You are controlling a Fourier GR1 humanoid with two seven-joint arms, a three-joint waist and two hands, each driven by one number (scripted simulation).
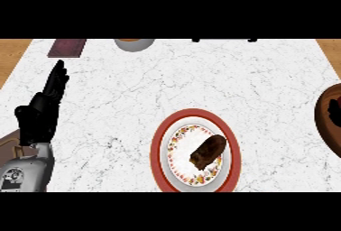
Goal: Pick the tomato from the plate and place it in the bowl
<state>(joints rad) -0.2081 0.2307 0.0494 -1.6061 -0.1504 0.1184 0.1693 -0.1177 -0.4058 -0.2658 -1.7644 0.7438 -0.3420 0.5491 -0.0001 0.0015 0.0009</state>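
Note:
A round plate [162, 153] with a red rim and a flowered band lies at the lower middle of the white marble counter. On it rests a dark brown, elongated piece of food [208, 151]; I see no round red tomato on the plate. A dark brown bowl [325, 118] is cut off by the right edge, and a reddish-brown shape [335, 107] shows inside it, too cropped to identify. My left hand [41, 113] stands at the left edge, open, fingers straight and pointing up, holding nothing and well apart from the plate. My right hand shows only its black fingertips, at the right edge over the bowl.
A dark maroon rectangular object [66, 47] lies at the back left. A grey round vessel [134, 44] sits at the back edge, with a black item [223, 39] further right. A brown board corner [9, 140] shows behind my left forearm.

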